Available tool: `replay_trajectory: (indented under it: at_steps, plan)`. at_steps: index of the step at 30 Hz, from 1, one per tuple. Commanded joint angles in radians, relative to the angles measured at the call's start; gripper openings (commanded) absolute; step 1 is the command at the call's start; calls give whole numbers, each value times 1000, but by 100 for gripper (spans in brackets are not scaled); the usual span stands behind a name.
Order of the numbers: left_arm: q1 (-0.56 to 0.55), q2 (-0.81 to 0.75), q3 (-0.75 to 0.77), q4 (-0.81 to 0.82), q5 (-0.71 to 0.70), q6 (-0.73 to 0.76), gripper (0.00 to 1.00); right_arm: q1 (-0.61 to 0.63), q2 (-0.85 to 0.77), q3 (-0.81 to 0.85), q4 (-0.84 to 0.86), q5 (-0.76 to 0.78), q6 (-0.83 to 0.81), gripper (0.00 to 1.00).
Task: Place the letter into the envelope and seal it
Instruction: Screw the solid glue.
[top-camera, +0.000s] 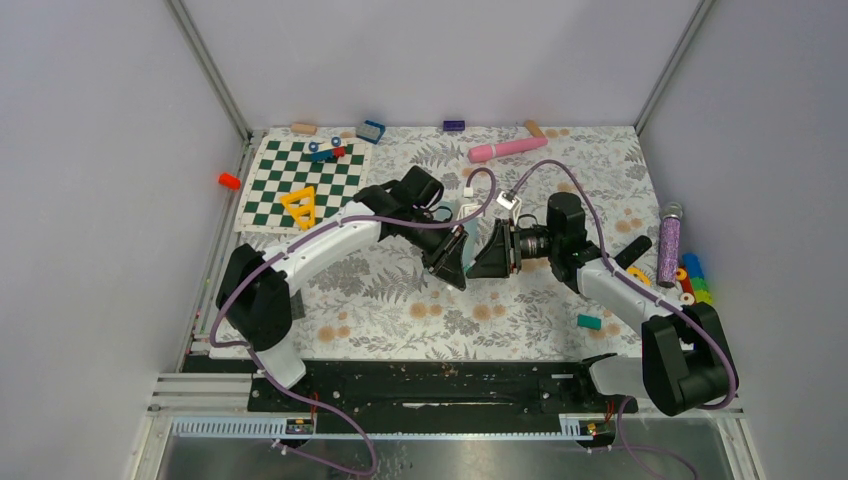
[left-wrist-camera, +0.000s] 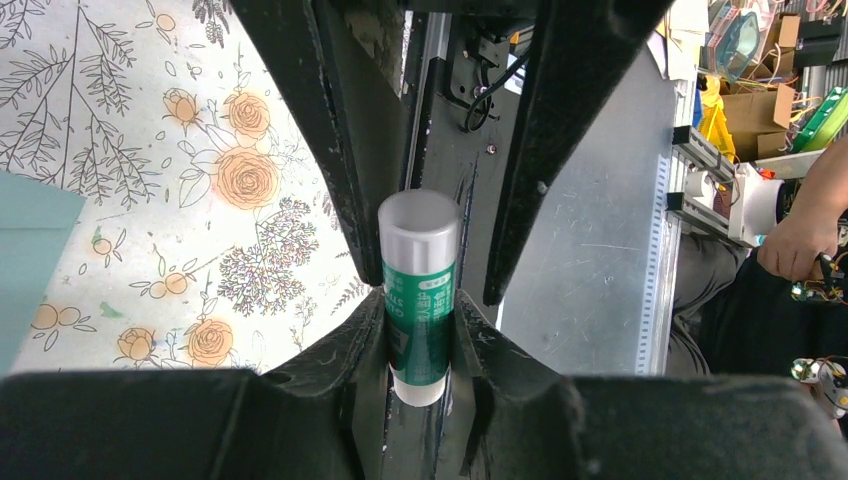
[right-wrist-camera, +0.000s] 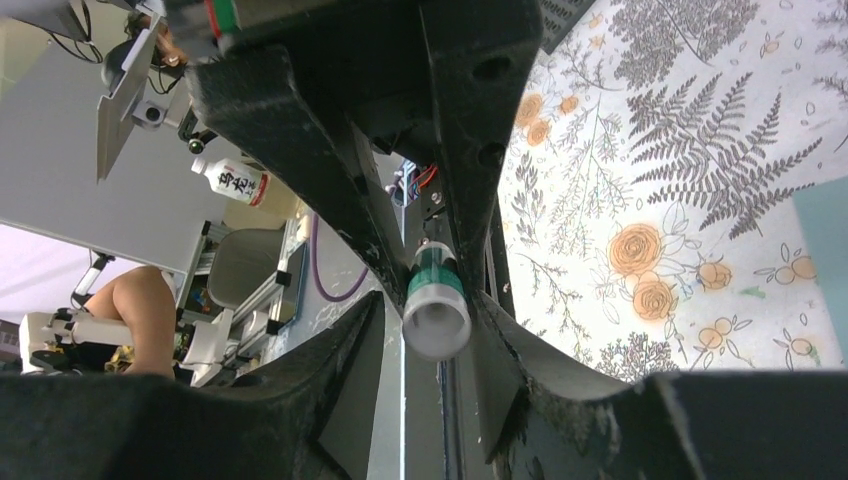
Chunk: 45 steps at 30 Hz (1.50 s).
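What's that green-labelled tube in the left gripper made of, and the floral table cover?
Green-labelled tube: smooth plastic by its sheen, with a glossy printed label and a frosted, translucent cap. Floral table cover: flat, matte printed sheet, likely cloth or vinyl; no weave shows.

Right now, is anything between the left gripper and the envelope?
Yes: a green glue stick fills the left gripper, its cap inside the right gripper. The envelope lies aside on the floral cloth.
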Motion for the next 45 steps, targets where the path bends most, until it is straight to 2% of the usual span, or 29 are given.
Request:
replay_trajectory:
  at_steps: [1,6,8,11,14,24,26,28,30,32,34,35,45]
  plan:
    - [11,-44,-3,41,22,-1,0,8,-14,31,-96,-16,-98,43]
    - [8,-39,-4,42,20,-3,0,13,-11,39,-98,-13,-92,35]
    - [7,-36,-3,42,19,-2,0,12,-8,37,-39,-17,-50,34]
    - [-4,-34,-2,40,8,6,0,13,1,12,139,-13,103,37]
    - [-12,-34,-1,36,1,11,0,13,14,-3,250,-16,178,42]
    - [-13,-32,10,33,-10,7,0,15,23,-13,245,-37,163,34]
    - [-13,-33,12,33,-14,5,0,17,19,-8,218,-37,145,26]
    - [-12,-33,13,33,-18,3,6,20,15,-2,182,-38,122,19]
    - [-9,-35,13,33,-24,3,7,21,13,5,162,-40,111,17]
    - [-7,-38,12,33,-27,2,7,21,12,9,150,-42,115,23]
    - [-3,-41,10,32,-26,1,7,22,11,13,131,-39,115,35]
    - [-2,-42,10,34,-26,0,7,22,10,13,129,-39,111,37]
    - [4,-47,6,38,-23,0,7,24,15,18,75,-50,67,40]
